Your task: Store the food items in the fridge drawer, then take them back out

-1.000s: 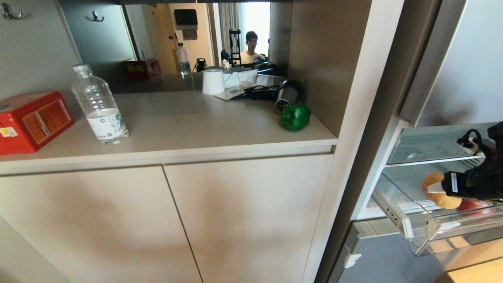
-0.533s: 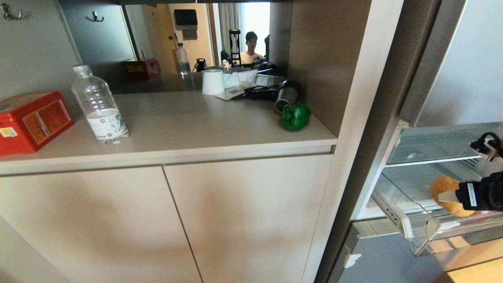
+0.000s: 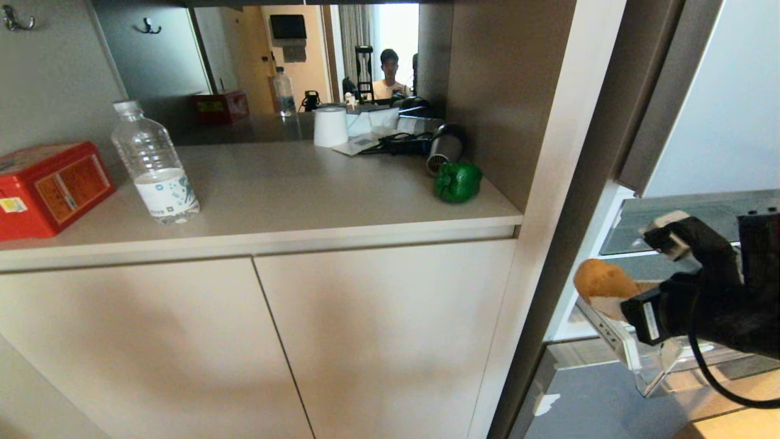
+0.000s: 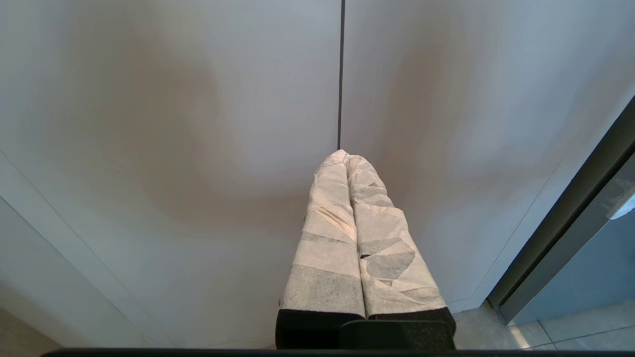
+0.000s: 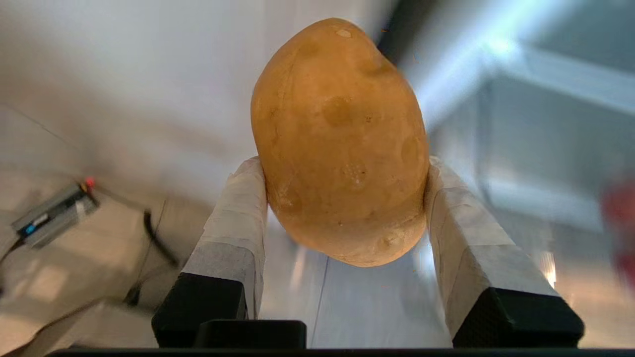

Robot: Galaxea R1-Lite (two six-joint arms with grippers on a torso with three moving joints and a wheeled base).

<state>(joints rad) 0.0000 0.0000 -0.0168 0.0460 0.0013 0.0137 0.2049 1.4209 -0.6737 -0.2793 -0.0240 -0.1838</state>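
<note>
the right tool [image 3: 615, 299], clamping the potato [image 3: 600, 281], is now swinging it out of the fridge drawer [image 3: 655, 360] toward the worktop [image 3: 304, 195]; retrieval is underway.

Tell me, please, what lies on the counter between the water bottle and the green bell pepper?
In the head view, a white cup, papers, black cables and a dark cylindrical thing lie toward the back of the counter between the water bottle and the bell pepper.

From my feed, daylight floods in through the mirror [image 3: 317, 67] behind the counter [image 3: 292, 189], soft shadows mottling the cabinet doors [image 3: 262, 341]. My right wrist view smears around the sharp potato [image 5: 340, 144]; head view bows at its edges.
</note>
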